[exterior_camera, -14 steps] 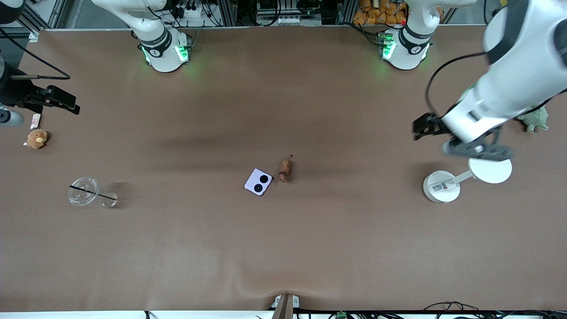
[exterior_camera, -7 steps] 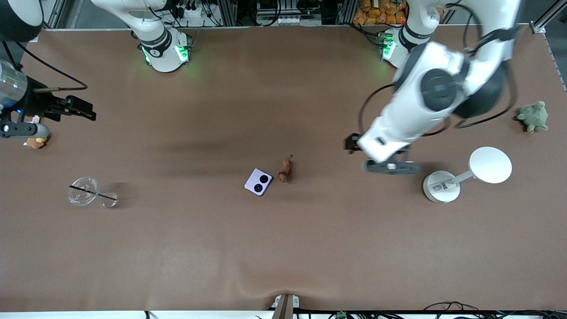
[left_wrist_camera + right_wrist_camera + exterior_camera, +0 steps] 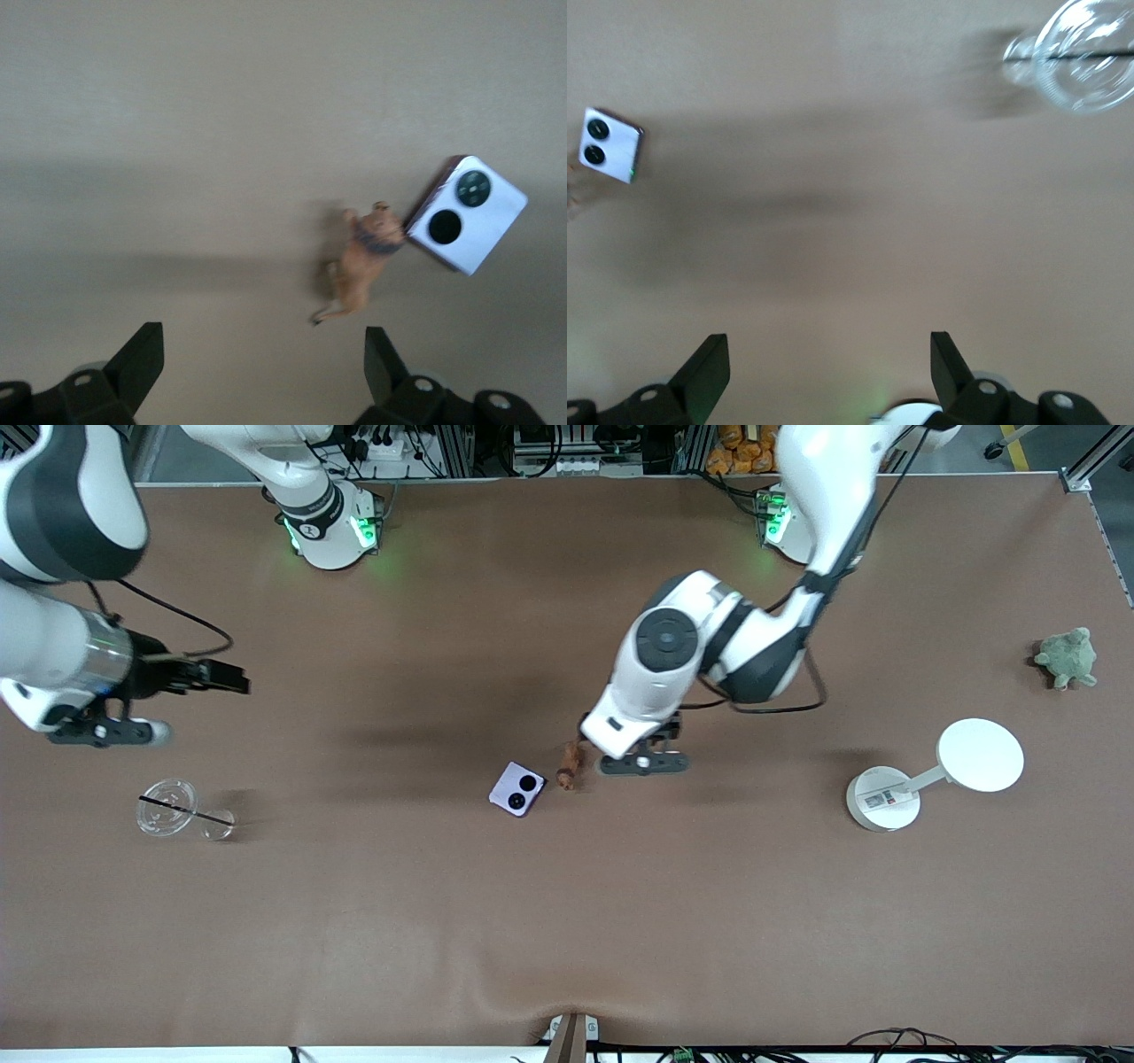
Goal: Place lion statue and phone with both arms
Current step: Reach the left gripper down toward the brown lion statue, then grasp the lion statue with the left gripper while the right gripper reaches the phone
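Over the last second the right claw [image 3: 106,732] has been carried in from the edge at the right arm's end of the tabletop [image 3: 567,921]. It now hangs above bare surface near that edge, still well apart from the task's things, and its fingers are seen spread wide in the right wrist view [image 3: 828,354]. Near the same end a clear cup [image 3: 168,806] is standing with a thin dark stick leaning inside it. Nothing else can be made out inside it. The phone [image 3: 517,788] and the lion statue [image 3: 570,766] have not been moved. They lie close to the middle of the tabletop, the statue on its side with its head just beside the phone's edge [image 3: 465,212], perhaps touching it. The larger change is on the left arm: its claw [image 3: 644,764] has been swept from above the white stand [image 3: 886,799] to just beside the statue [image 3: 363,266], with its fingers wide apart and nothing held [image 3: 261,350]. From this it is judged that the approach to the statue is almost finished, while the reach for the phone is only begun. A green plush toy [image 3: 1067,657] is left untouched near the edge at the left arm's end.
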